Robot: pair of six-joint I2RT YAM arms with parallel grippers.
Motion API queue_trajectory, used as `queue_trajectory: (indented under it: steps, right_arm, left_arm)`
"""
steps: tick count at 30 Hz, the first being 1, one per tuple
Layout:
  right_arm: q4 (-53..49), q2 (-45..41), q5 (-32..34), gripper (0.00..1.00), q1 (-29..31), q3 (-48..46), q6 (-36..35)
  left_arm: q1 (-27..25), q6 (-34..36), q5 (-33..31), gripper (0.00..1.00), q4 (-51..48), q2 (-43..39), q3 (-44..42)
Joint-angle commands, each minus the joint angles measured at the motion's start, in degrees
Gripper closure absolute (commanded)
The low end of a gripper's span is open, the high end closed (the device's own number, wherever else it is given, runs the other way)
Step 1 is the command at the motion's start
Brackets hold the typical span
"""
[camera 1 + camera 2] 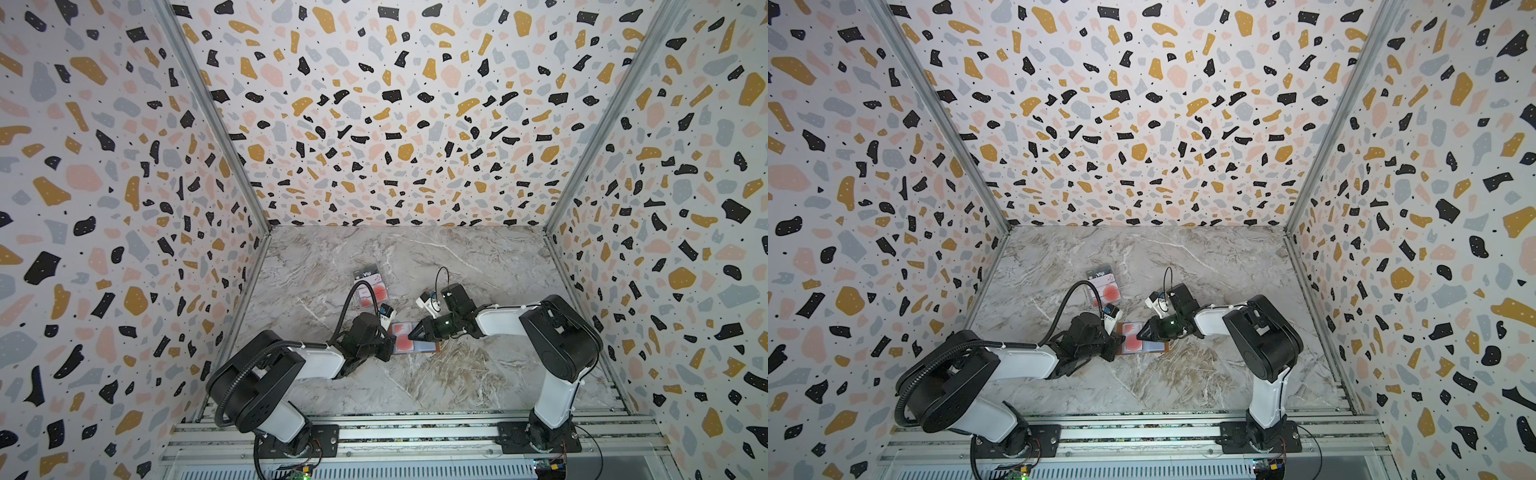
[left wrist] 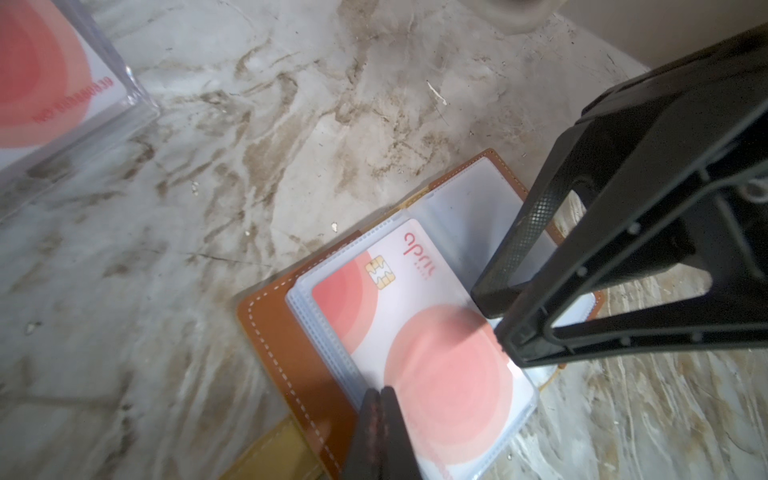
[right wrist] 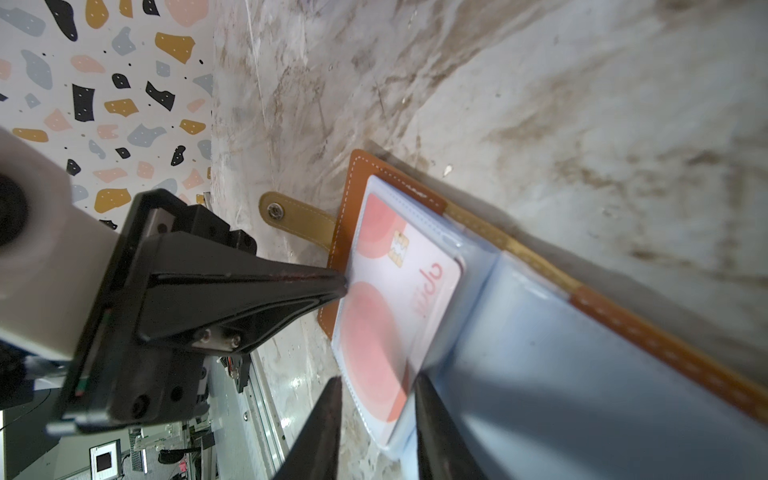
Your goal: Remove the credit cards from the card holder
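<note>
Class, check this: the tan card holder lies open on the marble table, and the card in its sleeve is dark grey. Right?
Wrong colour. The card holder lies open on the table, but the card in its sleeve is white with red circles; the left wrist view shows it.

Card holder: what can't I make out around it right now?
Under the top card: stacked sleeves hide how many cards the card holder holds, both wrist views.
Left wrist view: blur hides whether the shut left tool pinches card or sleeve.
Both top views: the right tool covers much of the holder; too small.
Left wrist view's edge cuts off the clear case.
</note>
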Motion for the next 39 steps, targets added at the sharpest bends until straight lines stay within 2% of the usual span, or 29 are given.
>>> queue_trajectory:
  steps: [1,10,21,33,39]
  right_arm:
    - [0.53,-0.63,1.43,0.69,-0.18,-0.6,0.92]
    - [2.75,0.32,-2.73,0.69,0.33,0.0,1.38]
    - [4.07,1.38,-4.77,0.69,1.19,0.7,2.14]
    - [26.89,3.58,-15.0,0.69,-0.45,-5.18,17.06]
    - [27.9,5.34,-13.35,0.69,-0.38,-5.86,18.31]
  left_arm:
    - [-0.38,-0.19,-1.2,1.0,-5.36,2.07,-1.04]
    - [-0.37,-0.19,-1.24,1.0,-5.45,2.38,-0.96]
    - [-0.4,-0.18,-1.15,1.0,-5.56,2.5,-0.88]
    - [-0.41,-0.27,-0.93,1.0,-5.19,2.5,-1.14]
    - [-0.41,-0.63,-0.93,1.0,-4.84,2.26,-1.57]
